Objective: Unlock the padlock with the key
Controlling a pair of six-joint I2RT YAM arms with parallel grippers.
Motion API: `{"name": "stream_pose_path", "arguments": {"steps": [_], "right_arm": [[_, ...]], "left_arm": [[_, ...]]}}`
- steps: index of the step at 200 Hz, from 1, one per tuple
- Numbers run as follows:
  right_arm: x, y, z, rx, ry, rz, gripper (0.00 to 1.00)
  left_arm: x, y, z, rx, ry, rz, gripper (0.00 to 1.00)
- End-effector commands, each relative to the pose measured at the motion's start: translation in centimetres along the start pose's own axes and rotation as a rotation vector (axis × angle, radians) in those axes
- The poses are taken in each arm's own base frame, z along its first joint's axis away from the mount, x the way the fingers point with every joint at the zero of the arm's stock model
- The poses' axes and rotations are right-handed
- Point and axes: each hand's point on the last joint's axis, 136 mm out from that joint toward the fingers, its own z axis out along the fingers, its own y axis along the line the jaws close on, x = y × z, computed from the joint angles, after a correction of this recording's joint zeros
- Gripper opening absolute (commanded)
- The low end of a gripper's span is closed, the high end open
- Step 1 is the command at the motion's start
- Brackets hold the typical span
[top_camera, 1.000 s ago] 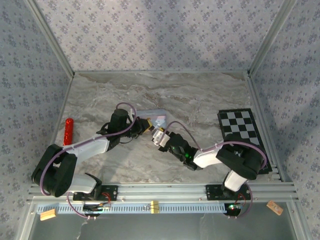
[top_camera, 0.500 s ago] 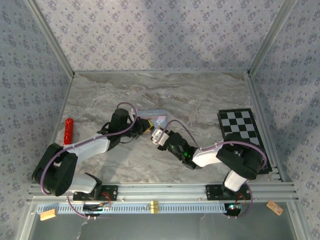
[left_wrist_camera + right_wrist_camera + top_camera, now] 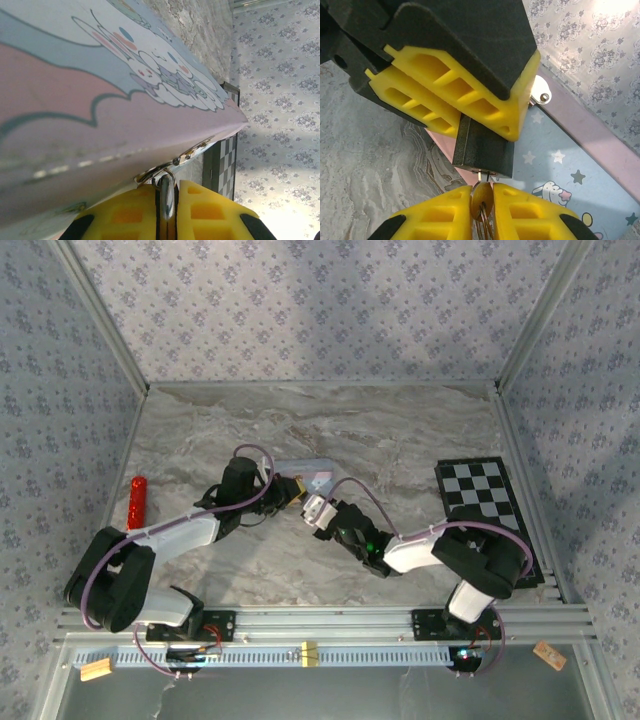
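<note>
The padlock [image 3: 482,150], a dark grey block, hangs at the edge of the tin [image 3: 100,100], near the middle of the worktop [image 3: 400,430]. Its shackle [image 3: 167,192] meets the tin's clasp [image 3: 187,154]. The left fingers [image 3: 210,205] are clamped on the padlock from both sides. The key [image 3: 481,197] sits in its underside, pinched between the right fingers [image 3: 440,215]. A chessboard [image 3: 480,500] lies well off to the right, a red cylinder [image 3: 137,502] to the left.

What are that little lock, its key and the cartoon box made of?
The padlock looks like dull dark grey metal, matte with square edges. The key seems to be brass, judging by its yellow sheen. The cartoon-printed box is probably printed tin, smooth and faintly glossy.
</note>
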Motion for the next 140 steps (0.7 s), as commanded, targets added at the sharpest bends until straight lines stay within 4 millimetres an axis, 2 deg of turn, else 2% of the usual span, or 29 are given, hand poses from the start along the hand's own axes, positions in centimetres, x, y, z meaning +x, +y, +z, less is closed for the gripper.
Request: {"name": "stream_pose_path", "arguments": {"steps": [1, 63, 140], "right_arm": [[-0.92, -0.44, 0.49, 0.011, -0.010, 0.060, 0.17], [-1.34, -0.19, 0.21, -0.029, -0.016, 0.174, 0.17], [-0.73, -0.04, -0.33, -0.029, -0.005, 0.199, 0.19]], "left_arm": [[-0.57, -3.44, -0.08, 0.098, -0.003, 0.086, 0.00], [-0.36, -3.89, 0.29, 0.109, 0.020, 0.096, 0.00], [-0.16, -3.93, 0.42, 0.109, 0.023, 0.095, 0.00]]}}
